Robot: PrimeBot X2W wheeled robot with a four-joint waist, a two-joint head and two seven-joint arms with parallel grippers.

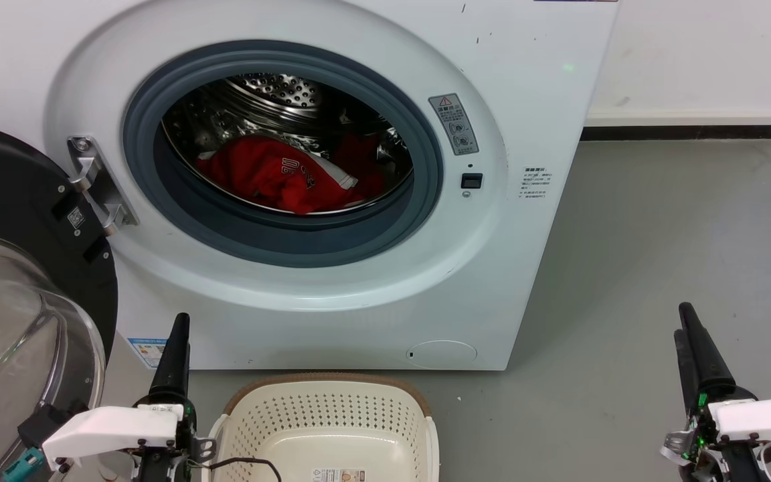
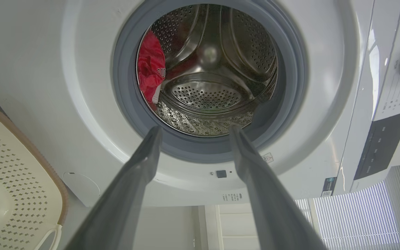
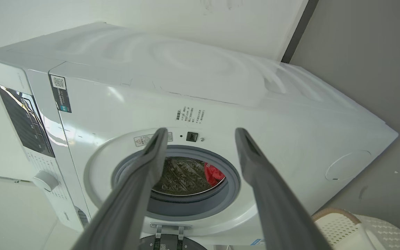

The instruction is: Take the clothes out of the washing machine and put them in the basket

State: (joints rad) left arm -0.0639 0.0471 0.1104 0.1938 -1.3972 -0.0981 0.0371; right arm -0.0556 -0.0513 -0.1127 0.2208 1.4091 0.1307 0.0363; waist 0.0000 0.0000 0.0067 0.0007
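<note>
Clothes [image 1: 285, 177] of crumpled red fabric with white trim are lying heaped in the washing machine [image 1: 492, 254], inside its round perforated steel drum [image 2: 217, 93]. One cream perforated plastic basket [image 1: 325, 408] is sitting nearer. The left gripper [image 2: 194, 132] and right gripper [image 3: 201, 132] are each holding two tapered dark fingers apart, gripping nothing.

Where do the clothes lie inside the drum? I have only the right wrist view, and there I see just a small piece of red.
Observer: In the head view the clothes lie in a heap at the bottom of the drum, near the front, dark numerals facing up.
Operator: Is something in the basket? My view cuts it off.
Observer: No clothes; the basket stands on the floor before the washing machine, with a label on its bottom.
Operator: And the left claw?
Observer: The left wrist view has the left claw open, holding nothing, aimed at the porthole.
</note>
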